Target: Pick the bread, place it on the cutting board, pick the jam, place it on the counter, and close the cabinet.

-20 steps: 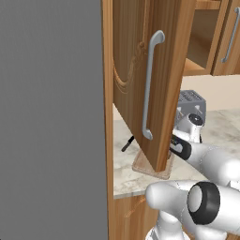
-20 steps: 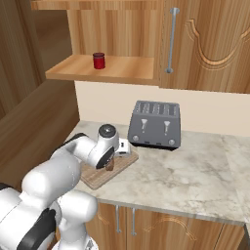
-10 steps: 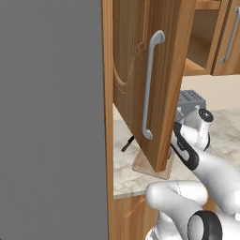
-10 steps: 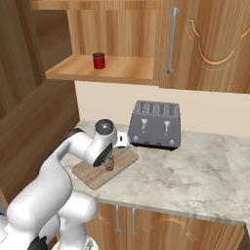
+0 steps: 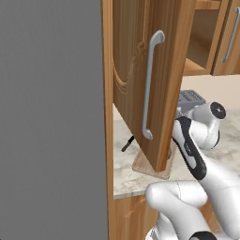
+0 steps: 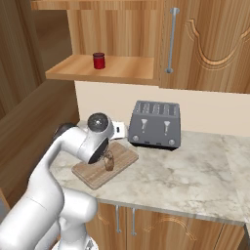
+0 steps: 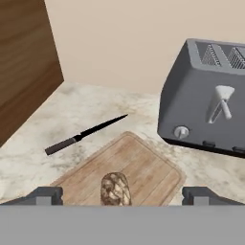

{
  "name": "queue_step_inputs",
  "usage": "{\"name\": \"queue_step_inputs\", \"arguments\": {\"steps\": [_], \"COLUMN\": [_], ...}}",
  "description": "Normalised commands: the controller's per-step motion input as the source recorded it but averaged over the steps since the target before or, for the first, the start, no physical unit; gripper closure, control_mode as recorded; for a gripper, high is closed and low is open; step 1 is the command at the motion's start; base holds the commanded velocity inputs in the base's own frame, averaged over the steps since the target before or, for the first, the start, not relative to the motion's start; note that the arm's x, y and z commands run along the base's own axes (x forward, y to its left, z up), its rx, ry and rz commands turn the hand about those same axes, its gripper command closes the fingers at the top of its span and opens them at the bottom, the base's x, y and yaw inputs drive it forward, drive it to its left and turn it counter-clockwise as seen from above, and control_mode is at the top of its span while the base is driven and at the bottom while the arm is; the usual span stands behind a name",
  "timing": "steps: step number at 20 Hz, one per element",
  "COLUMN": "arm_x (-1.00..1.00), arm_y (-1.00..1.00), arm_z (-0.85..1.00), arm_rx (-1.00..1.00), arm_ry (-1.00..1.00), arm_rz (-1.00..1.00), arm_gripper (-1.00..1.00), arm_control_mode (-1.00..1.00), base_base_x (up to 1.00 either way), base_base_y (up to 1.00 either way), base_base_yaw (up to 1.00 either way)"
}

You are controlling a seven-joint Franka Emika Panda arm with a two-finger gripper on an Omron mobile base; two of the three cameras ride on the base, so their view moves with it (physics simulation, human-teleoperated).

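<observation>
Bread on cutting board, hand wide open above, nothing held

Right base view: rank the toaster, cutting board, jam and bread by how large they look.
1. toaster
2. cutting board, partly hidden by the arm
3. jam and bread: alike, and the jam sits farther back, so unranked

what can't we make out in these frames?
- Left base view: the open cabinet door covers most of the cutting board; the bread on it is hidden behind door and arm.
- Left base view: the knife shows only its dark handle end; the door covers the rest.
- Right base view: the jam is too small to read any label.
- Hand view: the grey bottom band cuts off the bread's lower part and the board's near edge.
</observation>
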Motion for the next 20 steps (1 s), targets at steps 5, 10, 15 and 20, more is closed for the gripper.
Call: {"name": "queue_step_inputs", "arguments": {"steps": [5, 10, 15, 20], "arm_x": [-0.29, -0.33, -0.38, -0.37], "arm_y": [0.0, 0.01, 0.0, 0.0], "arm_z": [0.58, 0.58, 0.57, 0.54], "arm_rx": [0.0, 0.0, 0.0, 0.0], "arm_ry": [-0.15, -0.17, -0.23, -0.28], "arm_rz": [0.0, 0.0, 0.0, 0.0], "arm_gripper": [-1.0, -1.0, -1.0, -1.0], "arm_control_mode": [-1.0, -1.0, -1.0, -1.0], "base_base_x": [0.0, 0.0, 0.0, 0.0], "base_base_y": [0.0, 0.0, 0.0, 0.0], "base_base_yaw": [0.0, 0.0, 0.0, 0.0]}}
